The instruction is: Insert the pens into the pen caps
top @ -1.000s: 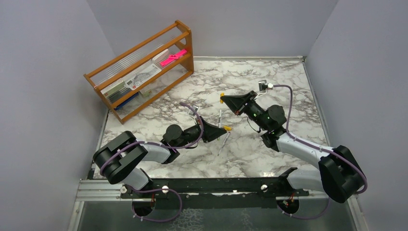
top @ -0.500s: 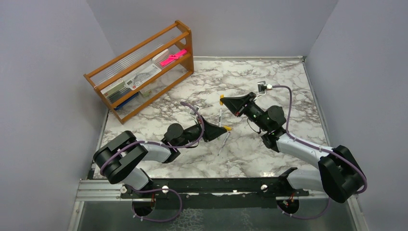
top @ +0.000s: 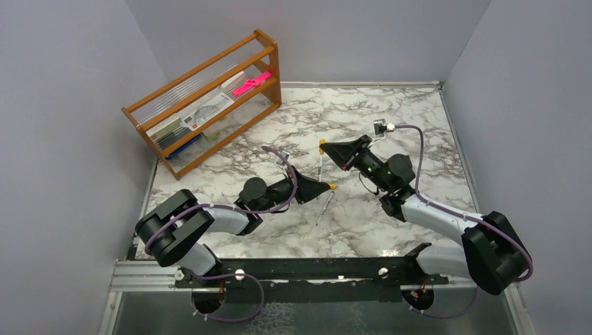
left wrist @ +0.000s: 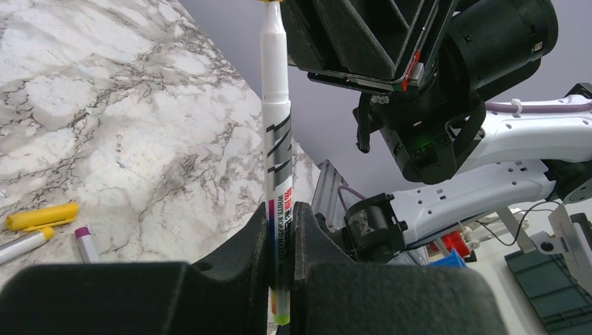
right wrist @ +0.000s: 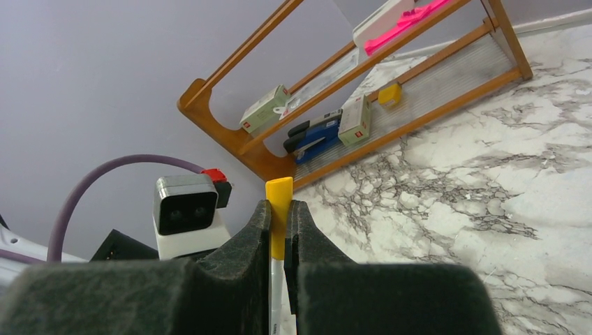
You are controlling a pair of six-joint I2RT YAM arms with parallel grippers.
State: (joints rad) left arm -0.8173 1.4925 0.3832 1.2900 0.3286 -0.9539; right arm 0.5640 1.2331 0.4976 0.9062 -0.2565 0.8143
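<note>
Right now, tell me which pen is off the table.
The white pen clamped in the left gripper; the others, like the purple-tipped one, lie on the table.

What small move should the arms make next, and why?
Probably push the yellow cap farther onto the pen, along the pen's axis. The left gripper is shut on the pen and the right gripper on the yellow cap. Only the tip seems inside; the neck below the cap shows bare.

wooden rack (top: 209, 105) blocks far-left corner, loose pens (top: 324, 206) lie well below the left jaws
</note>
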